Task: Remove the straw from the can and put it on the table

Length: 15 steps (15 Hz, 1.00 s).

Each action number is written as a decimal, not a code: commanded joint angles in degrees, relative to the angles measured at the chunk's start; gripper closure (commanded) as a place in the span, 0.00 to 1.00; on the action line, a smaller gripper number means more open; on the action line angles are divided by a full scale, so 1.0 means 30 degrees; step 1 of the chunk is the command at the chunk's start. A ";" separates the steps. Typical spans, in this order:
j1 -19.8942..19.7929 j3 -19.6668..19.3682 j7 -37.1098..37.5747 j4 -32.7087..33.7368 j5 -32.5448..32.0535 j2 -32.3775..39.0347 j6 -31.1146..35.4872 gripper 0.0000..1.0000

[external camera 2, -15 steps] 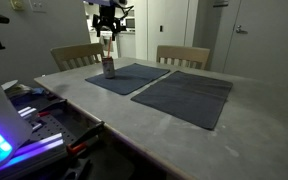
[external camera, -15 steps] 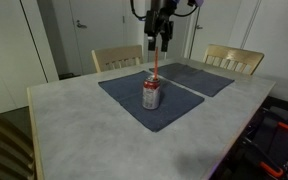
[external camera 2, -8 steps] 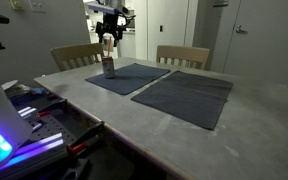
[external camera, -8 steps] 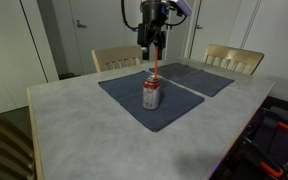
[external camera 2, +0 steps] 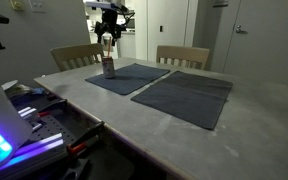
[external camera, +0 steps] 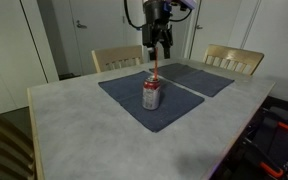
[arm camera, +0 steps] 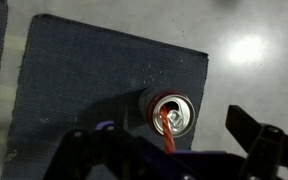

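The can [external camera: 152, 96] with a red-and-white label stands upright on a dark blue-grey placemat [external camera: 124, 95] on the pale grey marbled table [external camera: 74, 115]. The red-orange straw [external camera: 155, 72] sticks up out of its silver top. My gripper [external camera: 158, 45] hangs open around the straw's upper end. In the wrist view I look straight down on the can [arm camera: 172, 113], with the straw [arm camera: 167, 135] rising toward the camera between my open fingers [arm camera: 174, 150]. In an exterior view the can [external camera 2: 109, 67] is small and far off under the gripper [external camera 2: 108, 38].
A second placemat [external camera: 199, 75] lies beside the first, also seen nearer in an exterior view [external camera 2: 184, 95]. Two wooden chairs [external camera: 117, 58] [external camera: 232, 58] stand at the far table edge. Equipment with lights [external camera 2: 14, 130] sits off the table's side.
The gripper has moved slightly down around the straw over the last second. The can and straw have not moved.
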 commanded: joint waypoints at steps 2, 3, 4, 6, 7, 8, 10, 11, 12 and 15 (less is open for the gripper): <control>-0.0144 0.0160 0.0152 -0.0072 0.0070 -0.0208 -0.0615 0.00; -0.0140 0.0165 0.0082 -0.0093 0.0047 -0.0201 -0.0477 0.00; -0.0123 0.0175 -0.0054 -0.0145 -0.0061 -0.0216 -0.0261 0.12; -0.0089 0.0179 -0.0206 -0.0275 -0.0292 -0.0248 0.0135 0.34; -0.0054 0.0181 -0.0264 -0.0463 -0.0488 -0.0304 0.0420 0.37; -0.0042 0.0185 -0.0281 -0.0525 -0.0626 -0.0307 0.0549 0.38; -0.0030 0.0206 -0.0327 -0.0661 -0.0920 -0.0344 0.0731 0.48; -0.0028 0.0221 -0.0326 -0.0787 -0.1029 -0.0396 0.0863 0.50; -0.0028 0.0237 -0.0329 -0.0897 -0.1141 -0.0430 0.0950 0.54; -0.0026 0.0248 -0.0355 -0.1187 -0.1568 -0.0490 0.1404 0.61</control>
